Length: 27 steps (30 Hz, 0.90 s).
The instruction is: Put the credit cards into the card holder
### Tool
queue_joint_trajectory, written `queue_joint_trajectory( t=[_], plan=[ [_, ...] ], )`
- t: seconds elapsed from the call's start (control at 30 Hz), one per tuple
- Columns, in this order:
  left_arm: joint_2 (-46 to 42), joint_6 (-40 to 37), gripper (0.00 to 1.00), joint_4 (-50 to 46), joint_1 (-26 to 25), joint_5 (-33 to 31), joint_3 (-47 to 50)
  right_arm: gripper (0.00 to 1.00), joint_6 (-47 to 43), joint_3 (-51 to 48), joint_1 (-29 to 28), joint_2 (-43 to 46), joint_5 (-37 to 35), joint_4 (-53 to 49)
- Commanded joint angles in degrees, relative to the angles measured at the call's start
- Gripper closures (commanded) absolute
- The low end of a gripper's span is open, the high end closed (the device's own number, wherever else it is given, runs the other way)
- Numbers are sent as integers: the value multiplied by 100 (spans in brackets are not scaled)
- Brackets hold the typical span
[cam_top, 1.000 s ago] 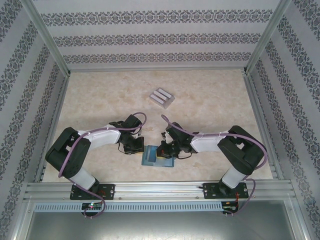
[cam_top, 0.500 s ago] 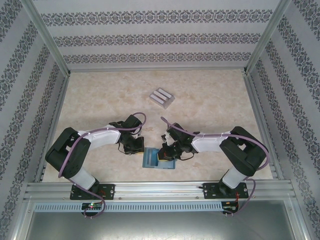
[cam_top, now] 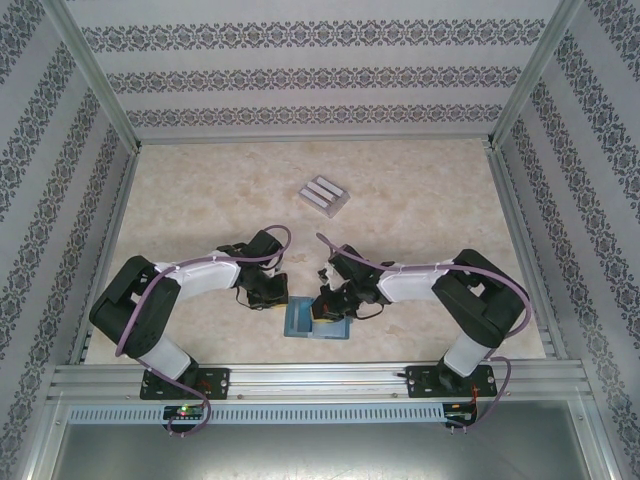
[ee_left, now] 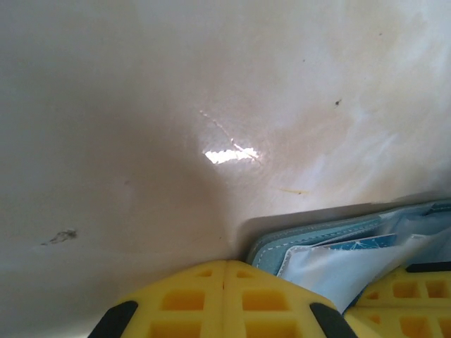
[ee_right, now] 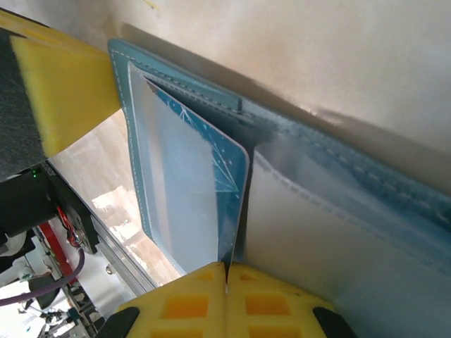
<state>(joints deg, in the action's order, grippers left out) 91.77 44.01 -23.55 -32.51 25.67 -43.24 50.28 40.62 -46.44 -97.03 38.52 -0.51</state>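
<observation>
Beige marbled tabletop point(cam_top: 420, 220) carries, in the top view, a small teal folding wallet point(cam_top: 317, 322) lying open at the near side, between the two arms. The left gripper point(cam_top: 270, 293) sits just beside the wallet's far left corner, low over the table. The right gripper point(cam_top: 328, 304) is down over the middle of the wallet. Well beyond the wallet, toward the back wall, a stack of thin grey-silver rectangular cards point(cam_top: 322, 195) lies apart from both arms.

From the left wrist, the left gripper's yellow fingertips point(ee_left: 183, 299) are pressed together with no gap and nothing between them, on bare table just beside the wallet's stitched corner. Pale blue-grey pocket lining point(ee_left: 331, 267) shows inside the wallet, with a sliver of blue print tucked in it.

From the right wrist, the wallet lies spread open, and a pale card with a teal patterned edge point(ee_right: 187, 183) stands partly inside one of the wallet's pockets. The card's lower corner runs straight into the seam between the right gripper's yellow fingertips point(ee_right: 282, 310), which are clenched on it. A yellow finger of the left gripper shows just beside the wallet's outer corner.
</observation>
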Motion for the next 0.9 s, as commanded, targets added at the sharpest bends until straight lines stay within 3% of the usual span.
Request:
queue_joint_trajectory(
  t=[0.0, 0.17, 0.5, 0.77, 0.87],
  plan=[
    [509, 83, 100, -18, 43, -945, 466, 99, 148, 203, -133, -132, -71, 330],
    [255, -19, 100, -307, 76, -1213, 339, 81, 34, -55, -104, 351, -344, 171],
    [-157, -267, 93, -714, 330, -1528, -219, 63, -145, -254, -23, 1434, -1043, -951],
    [-405, -445, 90, -604, 351, -1472, -177, 57, 91, -671, -66, 2095, -1539, -1217],
    [-371, -464, 90, -504, 354, -1204, -40, 64, 152, -581, -147, 1824, -1328, -888]
  ],
)
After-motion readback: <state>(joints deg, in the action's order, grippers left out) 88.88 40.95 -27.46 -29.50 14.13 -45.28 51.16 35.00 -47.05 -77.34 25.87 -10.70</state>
